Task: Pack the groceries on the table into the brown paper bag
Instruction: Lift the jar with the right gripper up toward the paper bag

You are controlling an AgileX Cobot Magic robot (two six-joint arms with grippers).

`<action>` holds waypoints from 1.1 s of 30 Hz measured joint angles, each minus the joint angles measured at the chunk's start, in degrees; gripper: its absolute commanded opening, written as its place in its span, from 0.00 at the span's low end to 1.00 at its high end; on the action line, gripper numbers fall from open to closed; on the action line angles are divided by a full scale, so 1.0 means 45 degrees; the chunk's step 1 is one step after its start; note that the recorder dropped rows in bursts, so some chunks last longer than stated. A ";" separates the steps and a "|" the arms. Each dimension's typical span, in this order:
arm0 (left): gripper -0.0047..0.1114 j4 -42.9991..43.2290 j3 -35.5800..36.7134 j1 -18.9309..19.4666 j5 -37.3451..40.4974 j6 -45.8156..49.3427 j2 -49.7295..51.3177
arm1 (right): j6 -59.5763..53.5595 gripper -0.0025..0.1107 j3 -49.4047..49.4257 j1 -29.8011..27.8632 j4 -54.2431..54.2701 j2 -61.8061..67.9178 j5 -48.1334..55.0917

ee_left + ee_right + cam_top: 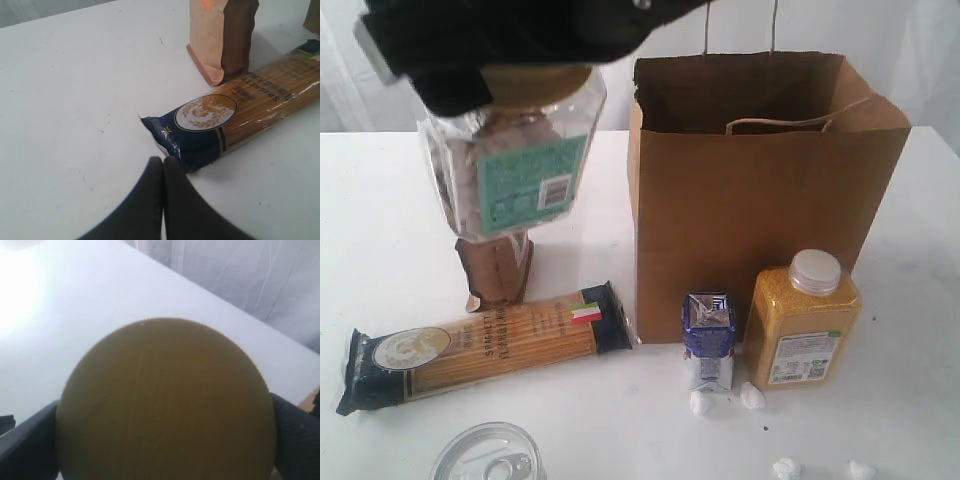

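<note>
Jaws of the right gripper (165,450) are clamped on the tan lid (165,390) of the jar (515,170), which is held clear above the table (380,200), left of the bag (760,200), long axis near vertical, lid up. Left gripper (162,172) jaws are pressed together, empty, well above the table.
</note>
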 measured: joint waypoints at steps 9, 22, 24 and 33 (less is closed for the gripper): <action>0.04 0.0000 0.0000 0.0000 0.0000 0.0000 0.0000 | 0.0079 0.02 -0.0631 0.0123 -0.3444 -0.1265 0.1360; 0.04 0.0000 0.0000 0.0000 0.0000 0.0000 0.0000 | 0.2476 0.02 -0.0631 -0.0450 -0.7131 -0.3418 0.2529; 0.04 0.0000 0.0000 0.0000 0.0000 0.0000 0.0000 | 0.2784 0.02 -0.0631 -0.1105 -0.7267 -0.3474 0.2654; 0.04 0.0000 0.0000 0.0000 0.0000 0.0000 0.0000 | 0.5165 0.02 0.0862 -0.3832 -0.7435 -0.2993 -0.0409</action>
